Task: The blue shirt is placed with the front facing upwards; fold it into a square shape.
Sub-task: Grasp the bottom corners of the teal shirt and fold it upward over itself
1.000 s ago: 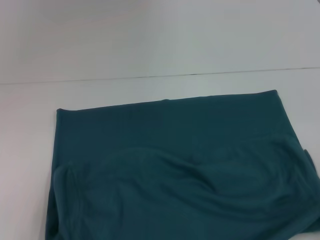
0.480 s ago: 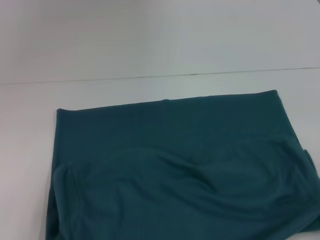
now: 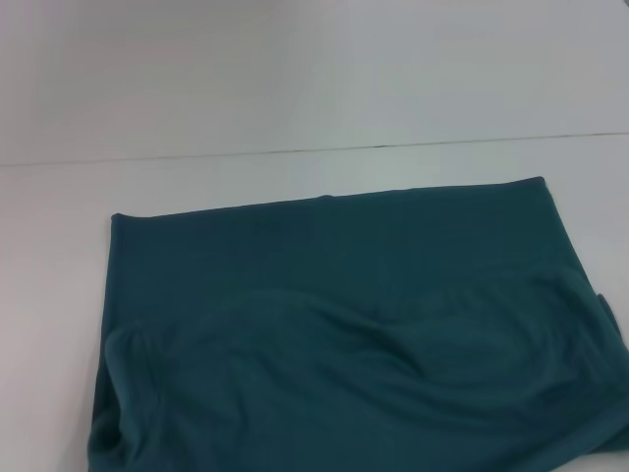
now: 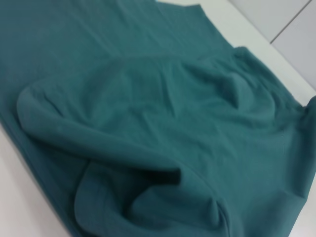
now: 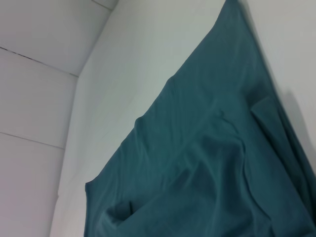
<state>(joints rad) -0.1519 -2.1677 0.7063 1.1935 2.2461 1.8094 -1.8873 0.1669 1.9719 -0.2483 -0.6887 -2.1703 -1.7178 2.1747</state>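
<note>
Fingers: none were seen in any view, left or right; whether they were apart or together could not be told.

Blue shirt: laid on the worktop, covering the near and middle part of it in the head view and cut off by the near edge of that view. No lettering or neck opening was shown; only plain teal cloth was presented. The far edge was seen as a straight, slightly slanted line, higher toward the robot's right. The left edge was seen running nearly straight toward the robot. A raised, rounded fold was recorded across the near half, with a bunched lump at the near left corner. In the left wrist view the shirt was shown as doubled layers with deep soft creases and a rolled hem. In the right wrist view the shirt was seen lying flat with a straight edge against bare surface.

Worktop: white, matt, bare beyond the far edge of the shirt and along its left side. A thin dark seam was noted across it, farther off. Open surface was recorded on the far, left and far-right sides.
</note>
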